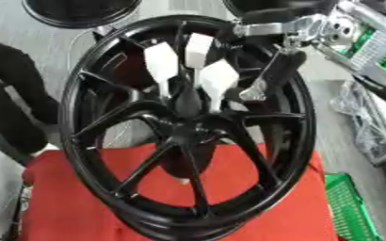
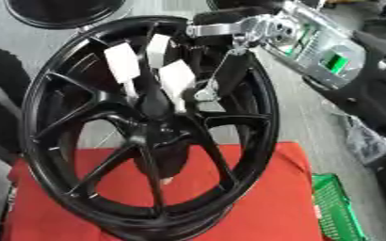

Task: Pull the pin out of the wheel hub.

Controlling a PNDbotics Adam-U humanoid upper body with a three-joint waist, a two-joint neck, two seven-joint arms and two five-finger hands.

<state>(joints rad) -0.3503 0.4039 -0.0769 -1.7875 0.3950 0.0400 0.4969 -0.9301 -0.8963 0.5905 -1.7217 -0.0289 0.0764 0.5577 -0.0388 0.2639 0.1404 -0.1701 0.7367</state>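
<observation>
Pin unseen — right hand covers the wheel hub.

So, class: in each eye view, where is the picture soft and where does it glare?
Left eye view: hand fingers bleach to flat white, black wheel spokes smear. Right eye view: same white fingers, silver arm glares, green basket mesh blurs.

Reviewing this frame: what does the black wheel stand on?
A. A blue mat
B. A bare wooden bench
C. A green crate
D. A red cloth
D: the wheel's lower rim rests on the red cloth, which shows through the spokes; a green basket sits off to the right, apart from the wheel.
</observation>
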